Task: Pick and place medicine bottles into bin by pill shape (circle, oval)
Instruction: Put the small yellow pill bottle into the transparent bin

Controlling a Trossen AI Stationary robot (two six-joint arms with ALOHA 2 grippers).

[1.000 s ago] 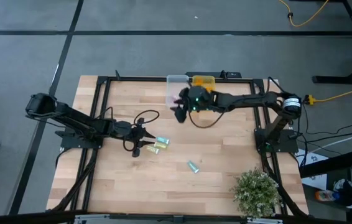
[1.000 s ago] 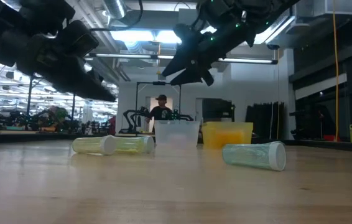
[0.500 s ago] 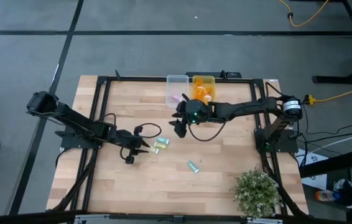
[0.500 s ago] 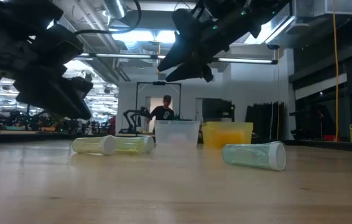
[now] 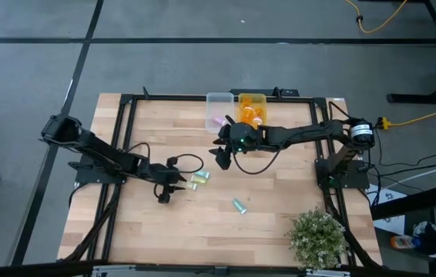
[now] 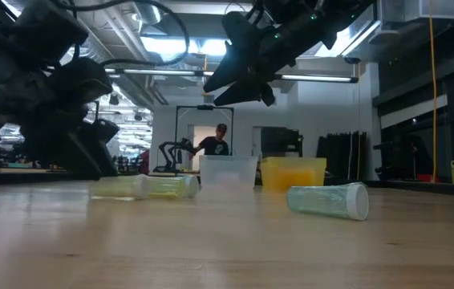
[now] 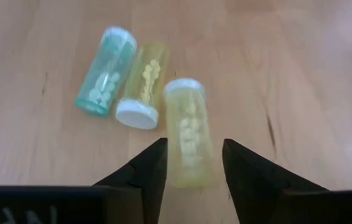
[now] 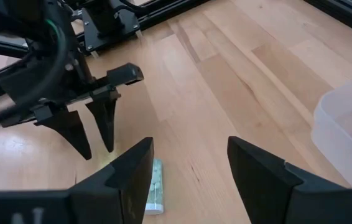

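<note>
Three small bottles lie on their sides in a cluster on the table (image 5: 195,180): a teal one (image 7: 104,71), a yellow one (image 7: 142,84) and a yellow-green one (image 7: 188,130). My left gripper (image 7: 194,143) is open and low over the table (image 6: 74,148). Its fingers stand on either side of the yellow-green bottle's near end, and I cannot tell whether they touch it. Another teal bottle (image 5: 239,205) lies apart, nearer the front edge. My right gripper (image 5: 219,154) is open and empty, raised above the table (image 6: 243,72) in front of the bins.
A clear bin (image 5: 219,108) with a pink bottle in it and an orange bin (image 5: 252,108) with orange bottles stand side by side at the far edge. A potted plant (image 5: 318,238) stands at the near right corner. A person stands in the room behind (image 6: 215,144).
My left gripper has tipped its fingers down and dropped from well above the table to just over it, closing in on the yellow-green bottle. My right gripper has moved from over the bins toward the near edge, then held still. The bottles have not moved.
</note>
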